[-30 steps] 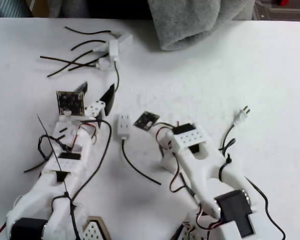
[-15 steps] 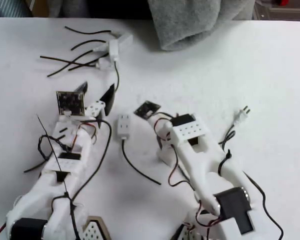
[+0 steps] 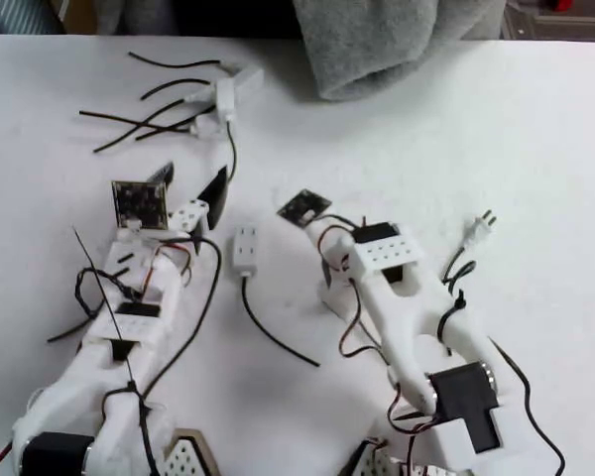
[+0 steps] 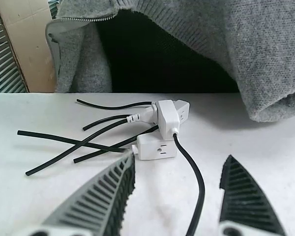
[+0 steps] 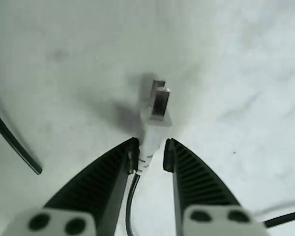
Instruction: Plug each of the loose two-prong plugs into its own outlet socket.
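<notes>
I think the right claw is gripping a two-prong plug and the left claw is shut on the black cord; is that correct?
Not quite: the left claw is open. The left wrist view shows its fingers spread wide, the black cord running free between them. The right claw is around a two-prong plug but not yet gripping it.

The left arm (image 3: 119, 337) lies stretched forward and low, its left gripper (image 4: 181, 160) spread wide, the ribbed black fingers (image 4: 108, 191) well apart. Beside it, the right arm (image 3: 416, 327) angles inward, the right gripper (image 5: 150, 143) pointing down and part open around a white plug (image 5: 156, 105) at its neck.
</notes>
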Controlling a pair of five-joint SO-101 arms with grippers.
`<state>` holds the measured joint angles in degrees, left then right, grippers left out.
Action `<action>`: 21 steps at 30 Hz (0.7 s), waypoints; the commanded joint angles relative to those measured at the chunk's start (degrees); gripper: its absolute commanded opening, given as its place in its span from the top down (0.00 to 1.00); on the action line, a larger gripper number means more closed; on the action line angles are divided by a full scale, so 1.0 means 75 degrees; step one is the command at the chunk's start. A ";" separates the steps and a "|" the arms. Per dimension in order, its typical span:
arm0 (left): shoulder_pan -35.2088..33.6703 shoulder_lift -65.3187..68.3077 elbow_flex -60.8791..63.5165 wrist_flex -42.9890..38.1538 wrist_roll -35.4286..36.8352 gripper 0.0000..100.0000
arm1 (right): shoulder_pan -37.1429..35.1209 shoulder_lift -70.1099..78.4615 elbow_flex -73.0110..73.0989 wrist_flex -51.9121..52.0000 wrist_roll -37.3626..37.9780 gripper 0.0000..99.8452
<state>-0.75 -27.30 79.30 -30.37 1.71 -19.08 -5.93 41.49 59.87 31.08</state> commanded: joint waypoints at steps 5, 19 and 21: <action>0.0006 0.0018 -0.0211 0.0012 0.0082 0.73 | 0.0240 0.0018 -0.0223 -0.0182 0.0246 0.90; 0.0006 0.0018 -0.0211 0.0012 0.0082 0.73 | -0.0369 0.0029 0.0445 -0.0862 -0.0176 0.91; 0.0006 0.0018 -0.0211 0.0012 0.0082 0.73 | -0.0381 0.0018 0.0434 -0.0885 -0.0352 0.91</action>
<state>-0.75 -27.30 79.30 -30.37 1.71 -20.48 -5.58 44.84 54.68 30.81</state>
